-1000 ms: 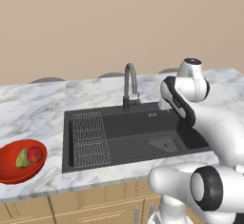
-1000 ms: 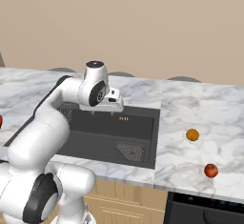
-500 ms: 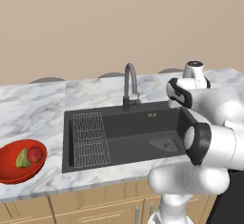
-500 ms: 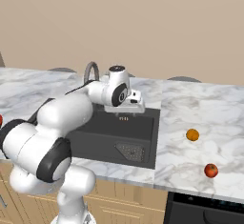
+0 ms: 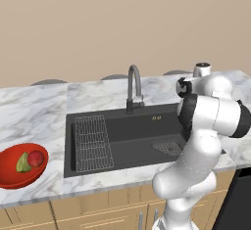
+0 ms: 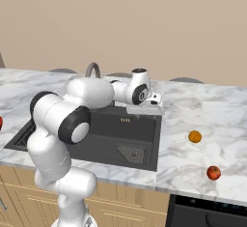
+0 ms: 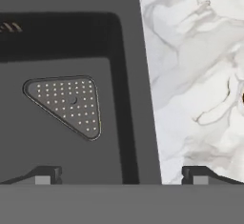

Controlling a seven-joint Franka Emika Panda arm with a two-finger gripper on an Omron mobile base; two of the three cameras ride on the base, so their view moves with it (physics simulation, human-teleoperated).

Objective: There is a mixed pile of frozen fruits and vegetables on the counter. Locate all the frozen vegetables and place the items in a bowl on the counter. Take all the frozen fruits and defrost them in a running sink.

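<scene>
A glossy red bowl [image 5: 10,175] stands on the counter [image 5: 34,106] at the far left. In it lie a green wedge [image 5: 22,163] and a pinkish-red ball [image 5: 36,158]. Right of the sink [image 6: 77,136], an orange ball [image 6: 195,136] and a red ball [image 6: 213,173] rest on the marble. My gripper [image 6: 146,109] hangs over the sink's right rim, well left of the orange ball. In the hand view the gripper [image 7: 122,176] is open with nothing between its fingertips [image 7: 45,175], and the basin wall runs beneath it.
The dark basin holds a wire rack [image 5: 93,143] on its left and a perforated drain strainer [image 7: 66,103] toward the right. A grey gooseneck tap [image 5: 134,88] rises behind the basin. Bare marble [image 7: 200,75] lies right of the rim.
The arm has swung rightward from above the basin's middle to its right rim. The gripper stayed open. The bowl and both balls have not moved.
</scene>
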